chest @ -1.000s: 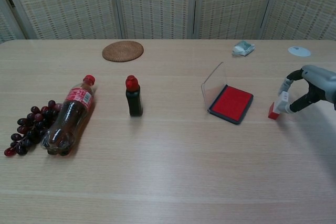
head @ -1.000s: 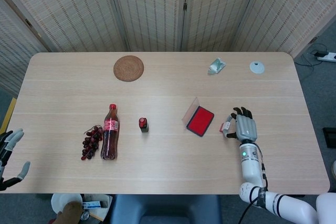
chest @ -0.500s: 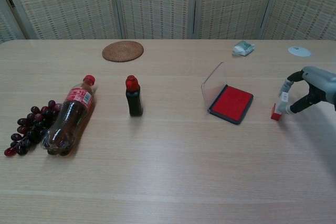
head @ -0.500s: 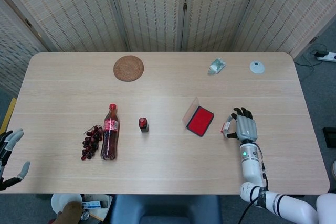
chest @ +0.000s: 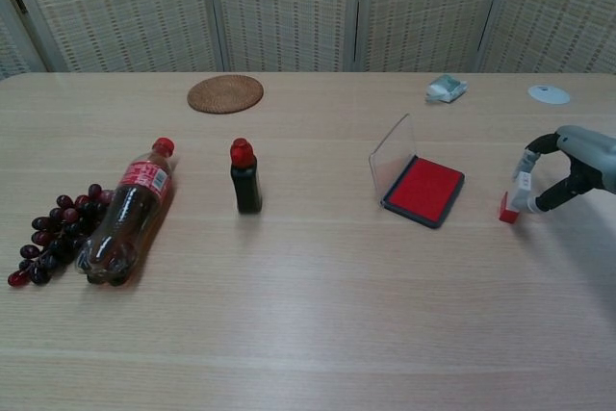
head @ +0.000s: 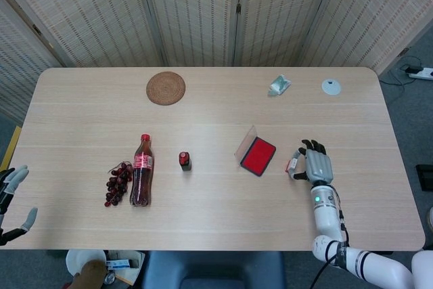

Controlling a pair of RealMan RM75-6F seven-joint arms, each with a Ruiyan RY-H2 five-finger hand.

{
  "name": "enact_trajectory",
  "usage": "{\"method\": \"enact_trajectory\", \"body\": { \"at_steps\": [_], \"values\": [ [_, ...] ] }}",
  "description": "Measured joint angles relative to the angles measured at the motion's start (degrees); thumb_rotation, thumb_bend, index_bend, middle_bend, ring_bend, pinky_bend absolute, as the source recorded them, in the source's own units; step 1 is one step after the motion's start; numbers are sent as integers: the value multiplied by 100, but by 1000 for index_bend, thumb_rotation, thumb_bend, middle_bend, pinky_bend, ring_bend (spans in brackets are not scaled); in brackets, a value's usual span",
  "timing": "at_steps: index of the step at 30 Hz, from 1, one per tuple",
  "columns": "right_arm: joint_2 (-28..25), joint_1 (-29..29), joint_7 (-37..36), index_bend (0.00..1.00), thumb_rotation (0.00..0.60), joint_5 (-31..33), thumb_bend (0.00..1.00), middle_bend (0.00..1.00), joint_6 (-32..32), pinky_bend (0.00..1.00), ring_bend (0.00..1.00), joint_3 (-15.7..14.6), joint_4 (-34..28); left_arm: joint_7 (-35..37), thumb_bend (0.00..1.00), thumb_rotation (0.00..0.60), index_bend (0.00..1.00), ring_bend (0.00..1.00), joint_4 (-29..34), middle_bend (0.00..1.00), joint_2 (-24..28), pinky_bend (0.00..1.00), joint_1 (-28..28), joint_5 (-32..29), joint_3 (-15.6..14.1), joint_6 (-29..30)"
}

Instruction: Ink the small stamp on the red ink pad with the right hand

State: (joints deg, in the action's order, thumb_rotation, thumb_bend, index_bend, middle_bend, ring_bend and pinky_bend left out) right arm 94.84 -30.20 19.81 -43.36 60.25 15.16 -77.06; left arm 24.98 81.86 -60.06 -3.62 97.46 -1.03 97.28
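Two views | right hand [chest: 576, 168] fingers pinch small stamp [chest: 511, 202] beside red ink pad [chest: 423, 190] | head-only: left hand [head: 12, 202] spread

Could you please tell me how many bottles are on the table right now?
2: a cola bottle lying beside the grapes at left, and a small red-capped bottle upright near the middle.
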Motion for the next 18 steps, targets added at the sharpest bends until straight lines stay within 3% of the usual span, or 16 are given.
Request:
{"method": "enact_trajectory", "body": {
  "at_steps": [18],
  "values": [
    [-182, 74, -100, 396, 600, -116, 207, 88, -9, 0, 0, -44, -172, 47, 427, 600, 0, 0, -22, 0, -6, 0, -8, 5, 6, 6]
  ]
}}
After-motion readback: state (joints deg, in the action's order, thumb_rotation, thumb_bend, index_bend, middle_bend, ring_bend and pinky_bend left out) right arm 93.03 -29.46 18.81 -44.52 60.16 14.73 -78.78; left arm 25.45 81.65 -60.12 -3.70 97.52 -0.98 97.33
